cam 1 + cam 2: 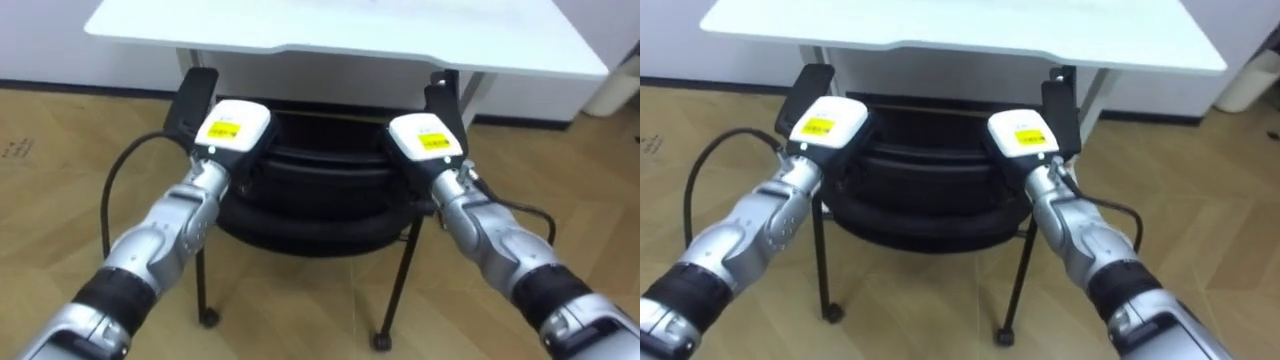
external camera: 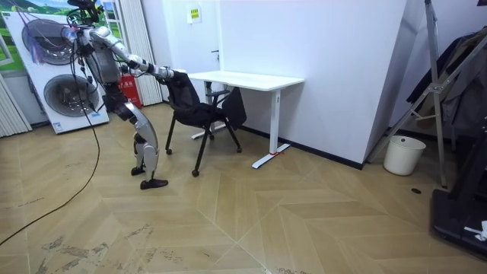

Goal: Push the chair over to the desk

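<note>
Black chair (image 1: 310,190) backrest meets left robot hand (image 1: 232,130) and right robot hand (image 1: 427,138); grip untellable. Room view shows robot reaching forward.

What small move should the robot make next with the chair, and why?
Probably a short, even forward push with both hands. The left hand and right hand rest against the black chair at its back, one at each side, and it is not yet fully under the white desk.

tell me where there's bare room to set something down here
Bare: the white desk top beyond the chair, and the wood floor either side of it. Crowded: the chair back, where the left robot hand and right robot hand rest.
</note>
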